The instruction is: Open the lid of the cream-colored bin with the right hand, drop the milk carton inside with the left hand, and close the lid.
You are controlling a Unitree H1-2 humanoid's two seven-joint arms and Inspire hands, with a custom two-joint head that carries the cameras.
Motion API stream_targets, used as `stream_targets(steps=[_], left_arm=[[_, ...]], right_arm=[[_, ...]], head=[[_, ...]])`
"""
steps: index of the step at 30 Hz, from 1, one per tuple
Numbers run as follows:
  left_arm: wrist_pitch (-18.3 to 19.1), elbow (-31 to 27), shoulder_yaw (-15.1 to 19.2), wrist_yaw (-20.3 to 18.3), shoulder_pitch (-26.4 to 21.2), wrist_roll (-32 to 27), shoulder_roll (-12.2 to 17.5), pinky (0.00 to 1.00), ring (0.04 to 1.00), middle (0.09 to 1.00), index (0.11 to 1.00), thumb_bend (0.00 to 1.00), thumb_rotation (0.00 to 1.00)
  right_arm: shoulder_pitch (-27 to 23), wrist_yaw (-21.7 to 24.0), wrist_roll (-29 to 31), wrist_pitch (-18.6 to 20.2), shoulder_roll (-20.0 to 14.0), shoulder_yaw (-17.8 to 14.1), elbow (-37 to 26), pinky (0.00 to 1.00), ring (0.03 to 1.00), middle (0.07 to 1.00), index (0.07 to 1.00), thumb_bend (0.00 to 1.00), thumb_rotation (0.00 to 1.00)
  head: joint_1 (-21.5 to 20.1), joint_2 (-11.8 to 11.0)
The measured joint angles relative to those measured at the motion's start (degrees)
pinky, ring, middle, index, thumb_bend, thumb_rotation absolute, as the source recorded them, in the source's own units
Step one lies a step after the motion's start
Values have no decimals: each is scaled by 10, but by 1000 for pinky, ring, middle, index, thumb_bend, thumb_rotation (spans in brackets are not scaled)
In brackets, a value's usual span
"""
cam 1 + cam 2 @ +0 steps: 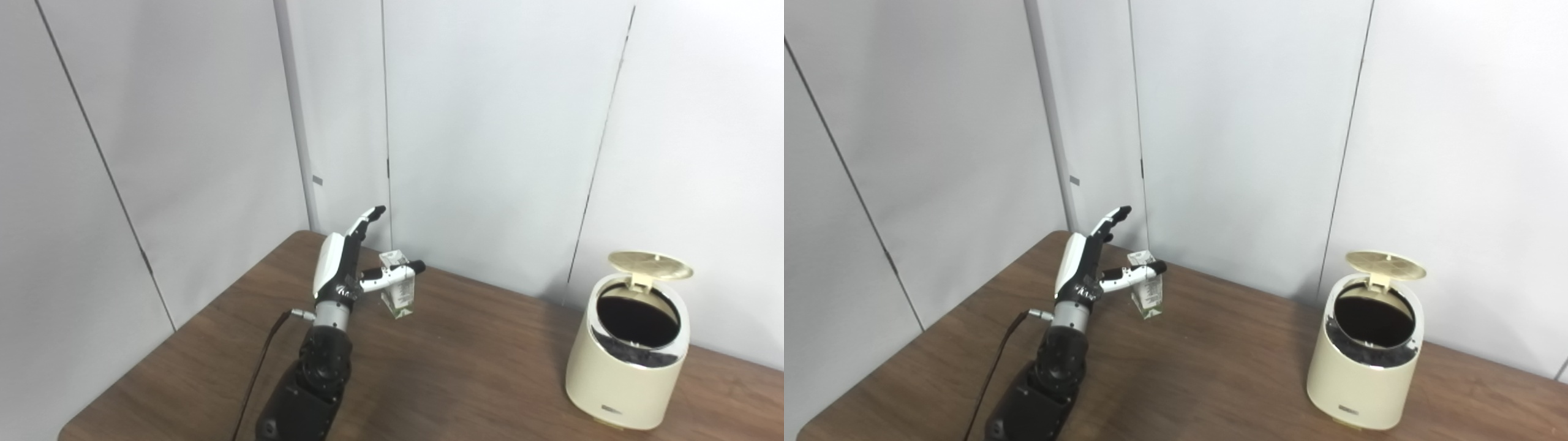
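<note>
A small white and green milk carton (399, 293) stands upright on the brown table (465, 367), toward its back left. My left hand (343, 263) is just left of the carton, open, fingers stretched up and away, with the thumb reaching across the carton's near face. Whether the thumb touches the carton I cannot tell. The cream-colored bin (628, 361) stands at the right, its round lid (650, 263) tipped up at the back and the dark inside showing. My right hand is out of both views.
White wall panels (490, 122) close in the table at the back and on the left. A dark cable (260, 361) runs along my left forearm. The table's left edge lies near the arm's base.
</note>
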Motion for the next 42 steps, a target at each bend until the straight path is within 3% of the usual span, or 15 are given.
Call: stream_targets(steps=[4,14,17,19,22,24,27,32,42], left_arm=[[8,2,0,-26,0,-23,7,948,954,913,951,1000,481],[14,24,-9,-46,-2,-38,21,911,925,879,940,1000,468],[36,22,-22,-62,-2,-30,26,855,899,876,937,1000,469],[51,22,-32,-69,-2,-17,34,742,836,849,906,998,403],[78,23,-43,-67,-6,14,44,679,789,823,872,983,304],[101,25,-51,-67,-13,30,50,694,802,826,871,976,244],[123,29,-54,-67,-23,37,52,730,832,838,883,998,280],[134,43,-67,-68,-28,37,51,701,834,859,895,1000,332],[152,64,-84,-38,-33,78,47,745,870,879,916,983,284]], right_arm=[[0,0,0,0,-1,-1,1,710,781,797,757,204,563],[5,4,0,1,-2,-2,-1,697,779,796,755,194,513],[6,2,-8,1,-2,-3,-2,695,779,795,760,186,501],[7,2,-12,2,-2,-5,-4,706,781,797,763,187,505],[9,2,-14,2,-3,-8,-4,711,787,800,765,184,521],[11,2,-18,2,-3,-8,-4,713,793,803,768,185,529],[12,2,-21,2,-3,-8,-6,709,793,804,771,181,530],[16,2,-23,4,-3,-8,-9,706,790,799,766,180,504],[19,2,-29,7,-3,-8,-11,705,793,799,769,197,557]], head=[[-5,0],[-8,6],[-11,6],[-15,6],[-18,8],[-21,9],[-24,10],[-28,11],[-33,9]])
